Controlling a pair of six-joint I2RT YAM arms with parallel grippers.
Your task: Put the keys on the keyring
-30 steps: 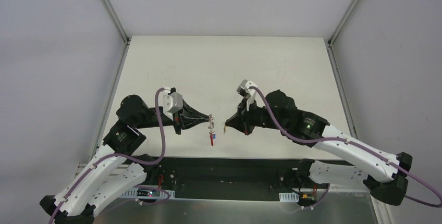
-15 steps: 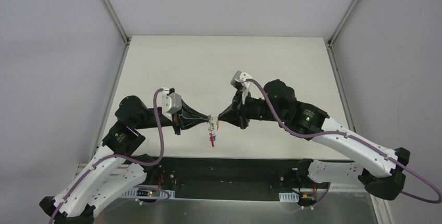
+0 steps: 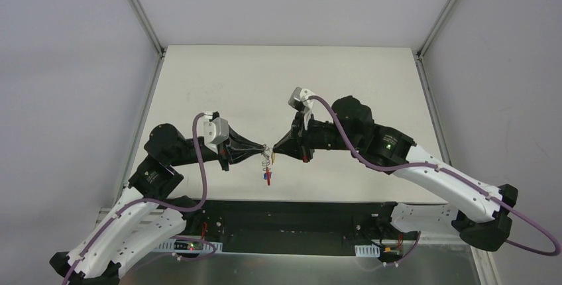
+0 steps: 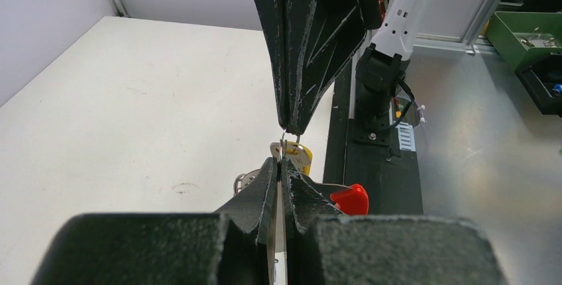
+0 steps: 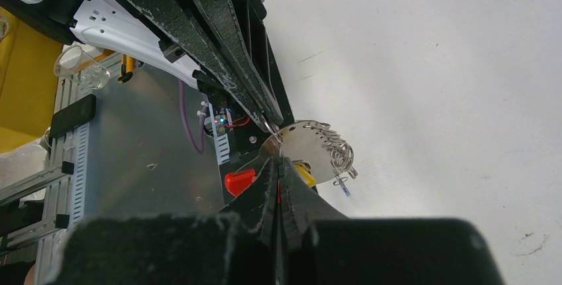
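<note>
Soft, even light from above leaves the white table point(image 3: 344, 86) bright, with faint shadows toward its near edge. In both wrist views the near fingers point(image 4: 262, 192) blur (grainy black foreground); the keyring point(image 5: 306, 143) glints.

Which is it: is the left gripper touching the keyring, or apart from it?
Touching. The left wrist view shows the left gripper with its fingers closed on the keyring, whose thin silver ring sits edge-on between them with no gap.

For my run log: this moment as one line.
left gripper shut on keyring | right gripper shut on key | key threaded: cannot tell
</note>
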